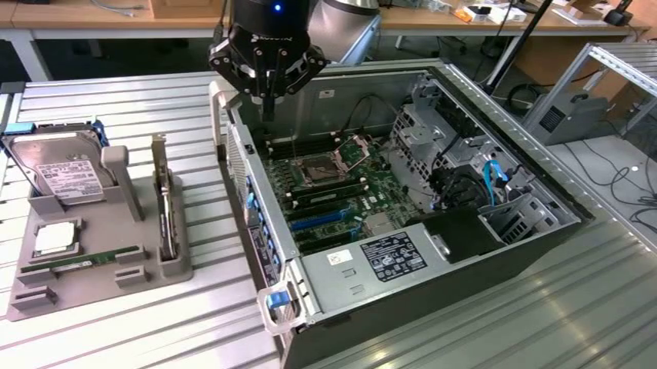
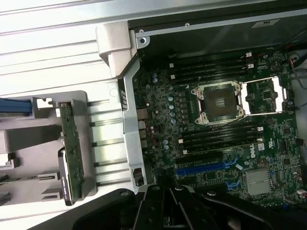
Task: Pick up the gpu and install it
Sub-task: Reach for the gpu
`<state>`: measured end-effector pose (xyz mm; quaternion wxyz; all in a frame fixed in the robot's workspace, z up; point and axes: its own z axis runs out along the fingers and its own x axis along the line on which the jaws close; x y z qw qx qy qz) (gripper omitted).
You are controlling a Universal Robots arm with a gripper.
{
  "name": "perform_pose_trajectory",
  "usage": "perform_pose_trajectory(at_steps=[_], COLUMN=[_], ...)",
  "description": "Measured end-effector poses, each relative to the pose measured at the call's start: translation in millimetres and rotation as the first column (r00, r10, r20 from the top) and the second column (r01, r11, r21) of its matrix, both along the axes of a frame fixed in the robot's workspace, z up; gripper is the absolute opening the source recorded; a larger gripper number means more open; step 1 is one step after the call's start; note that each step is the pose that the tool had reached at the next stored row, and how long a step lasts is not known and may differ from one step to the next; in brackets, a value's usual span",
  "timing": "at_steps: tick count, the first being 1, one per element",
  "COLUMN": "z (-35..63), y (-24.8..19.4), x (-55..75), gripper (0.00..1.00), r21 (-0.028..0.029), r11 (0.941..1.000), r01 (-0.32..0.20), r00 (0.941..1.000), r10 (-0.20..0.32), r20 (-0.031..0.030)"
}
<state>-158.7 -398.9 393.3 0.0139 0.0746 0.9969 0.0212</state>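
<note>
gripper (image 1: 269, 106) clenched, empty, above PC case (image 1: 441, 307) | gpu (image 1: 162, 204) on edge in holder (image 1: 103, 284) | looks light, stiff, fragile; take its top edge

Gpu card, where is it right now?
The gpu stands on edge in the grey holder on the exterior view's left, between the hard drive and the open computer case.

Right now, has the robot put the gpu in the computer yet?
Not yet. Nothing looks done: the gpu stands in the gray holder beside the computer case. The gripper is shut and empty, hovering over the case's edge. Picking the gpu up and installing it are both left.
</note>
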Motion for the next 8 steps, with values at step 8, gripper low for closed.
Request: perform_pose_trajectory(at_steps=[8], z=[0.0], y=[0.0], x=[-11.3], gripper=[0.11], r21=[0.0001], r11=[1.0000], r01=[0.000], r00=[1.0000], r10=[0.000], r20=[0.0001])
